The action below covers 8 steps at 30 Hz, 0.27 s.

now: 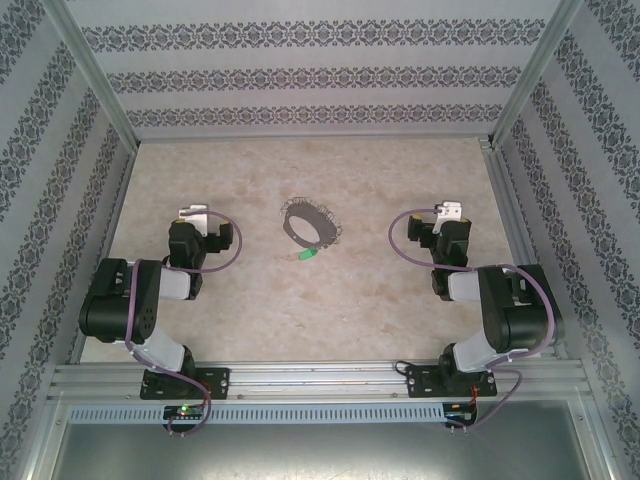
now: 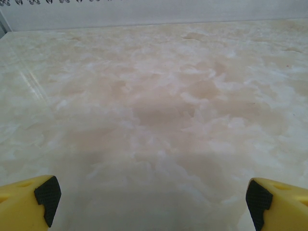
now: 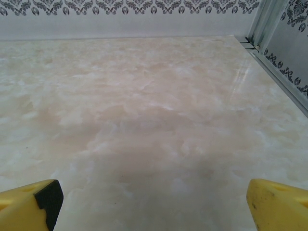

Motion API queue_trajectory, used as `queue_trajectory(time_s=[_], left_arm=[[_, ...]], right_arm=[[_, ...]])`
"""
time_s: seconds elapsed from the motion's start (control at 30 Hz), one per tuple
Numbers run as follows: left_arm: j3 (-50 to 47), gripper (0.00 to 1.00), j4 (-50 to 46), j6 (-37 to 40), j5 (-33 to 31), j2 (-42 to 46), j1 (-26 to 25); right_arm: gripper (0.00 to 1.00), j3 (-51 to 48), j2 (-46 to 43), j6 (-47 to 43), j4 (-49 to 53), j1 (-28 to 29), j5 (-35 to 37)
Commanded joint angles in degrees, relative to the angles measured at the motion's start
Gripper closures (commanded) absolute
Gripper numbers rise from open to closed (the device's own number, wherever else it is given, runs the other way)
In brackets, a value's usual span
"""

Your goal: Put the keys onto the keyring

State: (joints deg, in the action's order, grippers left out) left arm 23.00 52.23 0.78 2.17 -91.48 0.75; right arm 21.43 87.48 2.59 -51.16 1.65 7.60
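The keyring (image 1: 310, 224), a floppy dark grey loop, lies on the marbled table (image 1: 330, 300) midway between the two arms. Just below its near edge rests the key (image 1: 307, 256), tiny with a bright green head. My left gripper (image 1: 192, 214) sits well to the left of the loop, and my right gripper (image 1: 449, 211) well to its right. Both stand open over bare table: the left wrist view has yellow fingertips (image 2: 33, 199) wide apart with nothing between them, and so does the right wrist view with its fingertips (image 3: 36, 202).
Patterned walls with aluminium posts close the table in at the back and both sides (image 1: 105, 200). A metal rail (image 1: 320, 378) along the near edge carries the arm bases. A side wall frame (image 3: 279, 62) runs close to my right gripper.
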Motion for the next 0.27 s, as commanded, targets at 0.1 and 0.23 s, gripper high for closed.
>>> queue_trajectory(time_s=[0.1, 0.23], left_arm=[[0.0, 0.00, -0.7, -0.5, 0.0, 0.9, -0.5], [-0.1, 0.00, -0.6, -0.5, 0.0, 0.9, -0.5]], right_arm=[[0.02, 1.0, -0.9, -0.6, 0.8, 0.0, -3.1], [0.02, 0.6, -1.1, -0.7, 0.3, -0.2, -3.6]])
